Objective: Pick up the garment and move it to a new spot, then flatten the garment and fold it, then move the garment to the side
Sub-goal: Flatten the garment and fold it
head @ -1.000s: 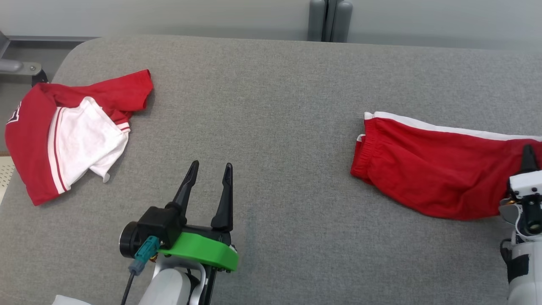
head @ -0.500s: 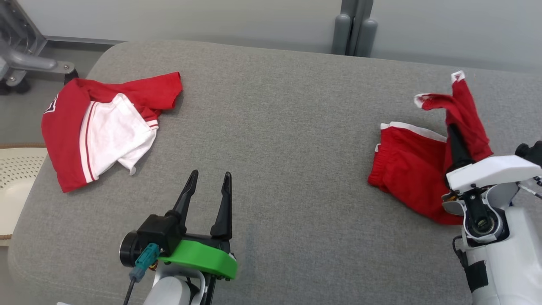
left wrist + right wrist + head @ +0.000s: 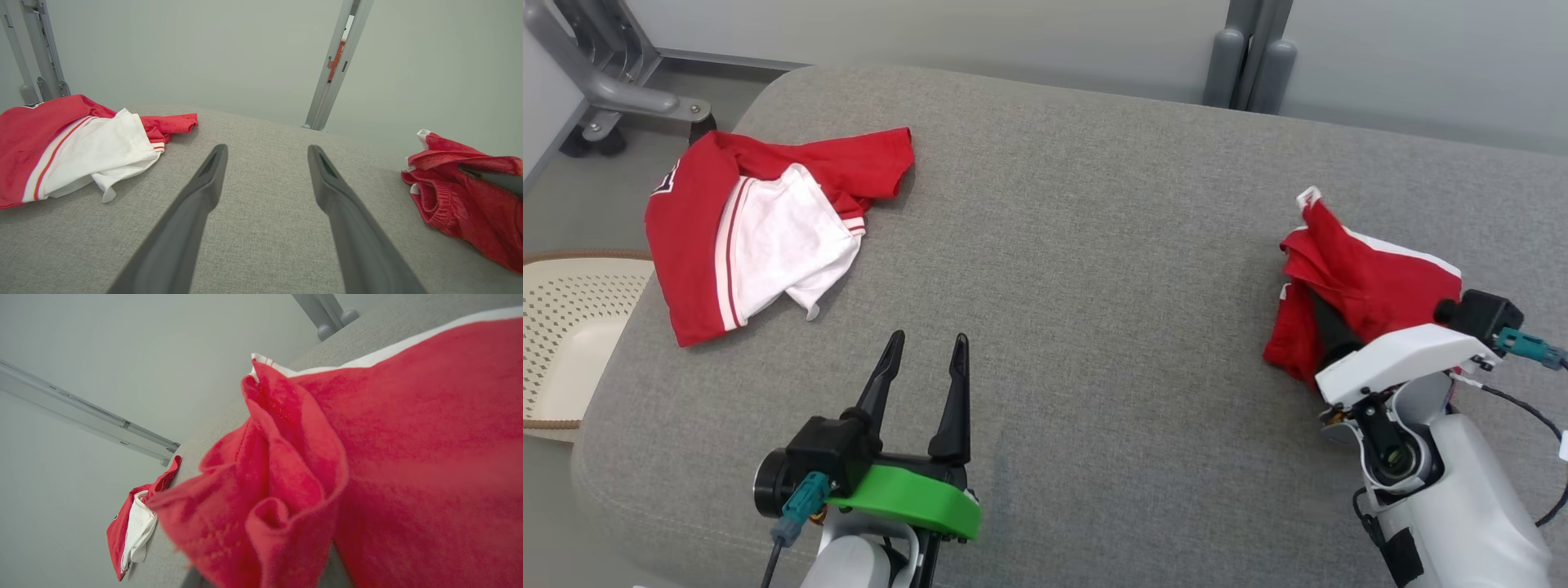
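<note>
Left claw [image 3: 930,336]: black tapered fingers [image 3: 952,392], green bracket [image 3: 915,495], teal connector [image 3: 805,496]; right wrist cover [image 3: 1396,361] white.

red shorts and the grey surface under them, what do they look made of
The red shorts look like a soft knit, perhaps cotton or a blend: matte, fuzzy nap in the right wrist view, limp folds, gathered elastic waistband. The grey surface looks like padding covered in coarse woven cloth: matte, flecked weave, rounded edges.

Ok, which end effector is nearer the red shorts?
Right. The right end effector is in among the folds of the red shorts; the left end effector hovers open over the grey surface, well to their left.
</note>
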